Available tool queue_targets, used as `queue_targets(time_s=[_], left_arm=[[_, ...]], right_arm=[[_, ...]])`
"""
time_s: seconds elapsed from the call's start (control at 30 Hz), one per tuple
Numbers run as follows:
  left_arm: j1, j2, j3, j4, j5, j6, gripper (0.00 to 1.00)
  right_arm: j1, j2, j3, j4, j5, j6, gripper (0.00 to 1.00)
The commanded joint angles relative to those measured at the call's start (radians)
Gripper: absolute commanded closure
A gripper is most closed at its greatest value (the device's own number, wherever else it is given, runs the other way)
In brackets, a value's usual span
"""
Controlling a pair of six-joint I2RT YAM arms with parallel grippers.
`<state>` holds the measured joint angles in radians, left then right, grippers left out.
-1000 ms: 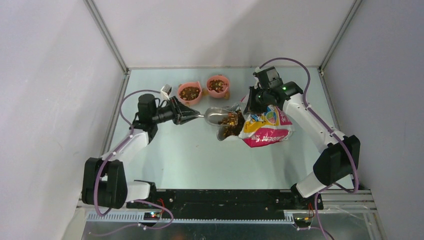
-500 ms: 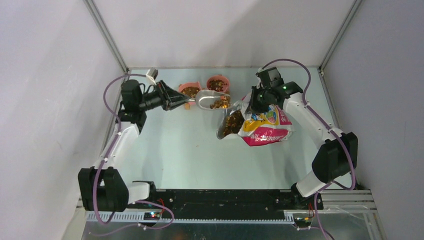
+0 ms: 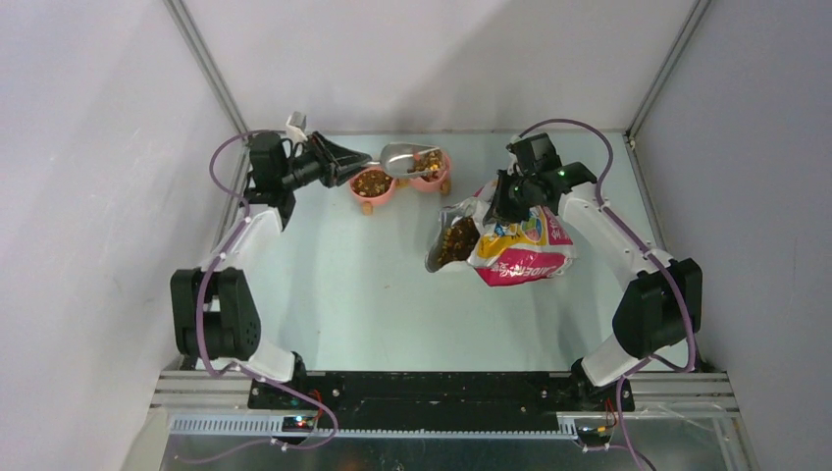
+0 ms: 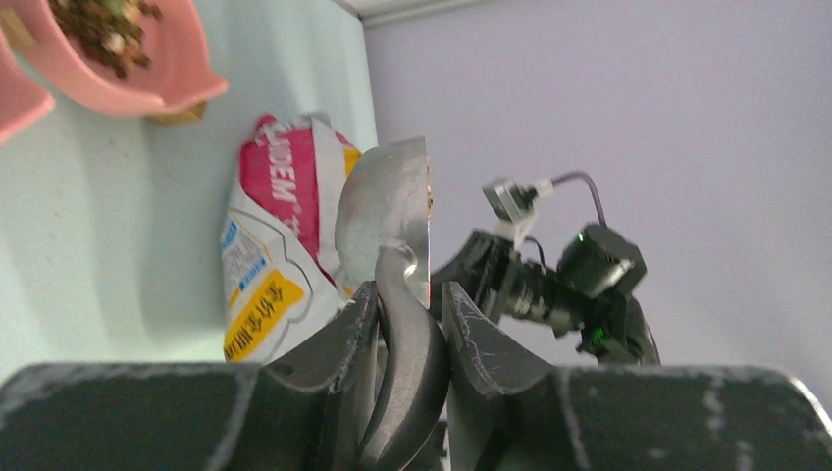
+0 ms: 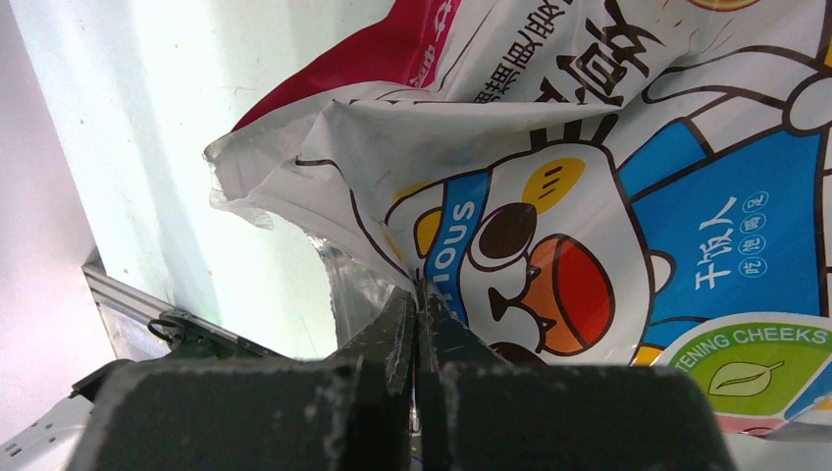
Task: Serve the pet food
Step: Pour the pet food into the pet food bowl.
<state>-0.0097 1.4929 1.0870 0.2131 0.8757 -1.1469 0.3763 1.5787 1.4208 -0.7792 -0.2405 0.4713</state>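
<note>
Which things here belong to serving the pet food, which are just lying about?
In the job: pet food, scoop, left gripper holding it, right pink bowl, left pink bowl, bag, right gripper pinching it.
Lying about: none seen; only enclosure walls.

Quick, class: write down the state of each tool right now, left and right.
Left tool: closed on the handle of the metal scoop.
Right tool: shut, pinching the edge of the food bag.
</note>
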Motion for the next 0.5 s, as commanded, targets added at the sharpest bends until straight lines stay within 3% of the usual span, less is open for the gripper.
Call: queue_targets(time_s=[0.0, 0.27, 0.47], left_arm=[[0.007, 0.062, 0.111, 0.064, -0.108, 0.019, 1.0], [0.007, 0.228, 0.222, 0.166, -0.244, 0.039, 1.0], [-0.005, 0.339, 0.339, 0.076, -0.304, 0.2, 1.0]], right_arm=[[-0.054, 0.002, 0.009, 0.139, 0.069, -0.013, 1.0], [-0.097, 0.018, 0.019, 0.153, 0.034, -0.022, 1.0], [-0.115, 0.046, 0.048, 0.146, 0.027, -0.023, 1.0]])
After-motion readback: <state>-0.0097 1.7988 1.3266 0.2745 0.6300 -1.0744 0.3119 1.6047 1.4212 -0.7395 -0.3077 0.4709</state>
